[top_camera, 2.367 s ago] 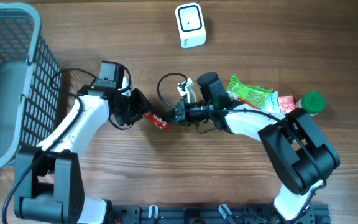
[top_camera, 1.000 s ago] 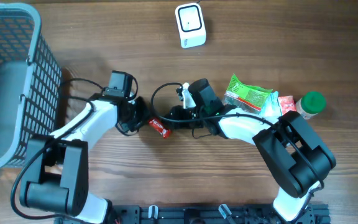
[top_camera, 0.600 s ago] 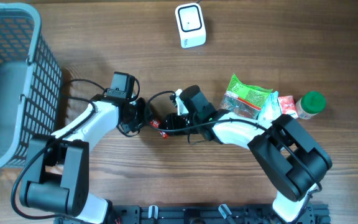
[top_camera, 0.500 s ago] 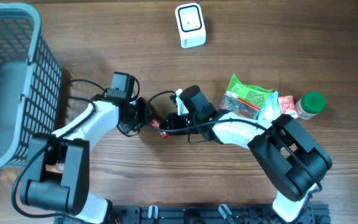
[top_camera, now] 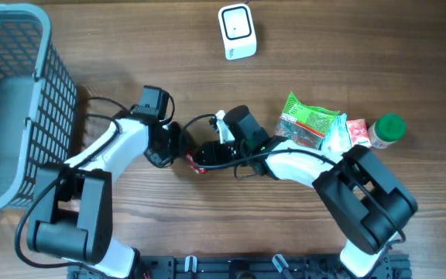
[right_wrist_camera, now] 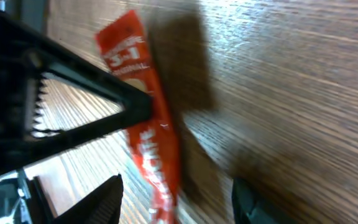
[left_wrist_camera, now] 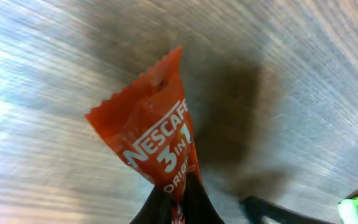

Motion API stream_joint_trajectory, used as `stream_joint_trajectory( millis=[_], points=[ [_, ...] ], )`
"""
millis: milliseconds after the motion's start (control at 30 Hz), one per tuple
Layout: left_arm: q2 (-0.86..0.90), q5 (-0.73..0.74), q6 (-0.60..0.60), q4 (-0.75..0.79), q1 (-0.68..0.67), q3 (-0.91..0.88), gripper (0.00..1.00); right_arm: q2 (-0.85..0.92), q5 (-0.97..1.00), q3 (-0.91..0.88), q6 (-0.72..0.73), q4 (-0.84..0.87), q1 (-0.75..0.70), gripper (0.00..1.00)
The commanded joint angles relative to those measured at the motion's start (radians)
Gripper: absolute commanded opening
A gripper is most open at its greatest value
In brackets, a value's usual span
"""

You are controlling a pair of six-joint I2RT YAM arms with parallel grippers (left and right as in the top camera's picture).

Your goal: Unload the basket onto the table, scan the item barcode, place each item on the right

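The left claw [left_wrist_camera: 179, 206] is clenching the Nescafé 3-in-1 sachet [left_wrist_camera: 148, 130], hiding its end; the right claw [right_wrist_camera: 176, 200] is straddling it, released.

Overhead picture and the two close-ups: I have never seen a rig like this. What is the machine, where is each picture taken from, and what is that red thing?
Two white-and-black robot arms sit at a wooden table. One camera looks straight down on it, and the two close-ups come from a camera on each wrist. The left gripper is shut on the end of a red Nescafe sachet. The right gripper is open, with its fingers on either side of the same sachet. Also on the table are a white scanner, a grey basket, a green packet and a green-capped bottle.
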Motion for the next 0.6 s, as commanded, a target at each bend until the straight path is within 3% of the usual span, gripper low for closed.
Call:
stream_joint_trajectory(
  millis=[0,133,300,400,567],
  points=[
    [-0.015,-0.071,0.065,-0.17,-0.002,0.139,0.04,-0.102,0.026,0.02,-0.169,-0.079,-0.007,0.58],
    [-0.015,-0.074,0.082,-0.349,-0.002,0.244,0.04,-0.195,0.098,0.03,-0.333,-0.198,-0.003,0.55],
    [-0.015,-0.082,0.102,-0.471,-0.003,0.296,0.04,-0.301,0.117,0.032,-0.418,-0.278,0.011,0.46],
    [-0.01,-0.082,0.111,-0.507,-0.003,0.296,0.04,-0.376,0.16,0.046,-0.455,-0.307,0.051,0.46],
    [0.014,-0.081,0.125,-0.552,-0.002,0.297,0.04,-0.423,0.401,0.08,-0.542,-0.375,0.187,0.52]
  ],
)
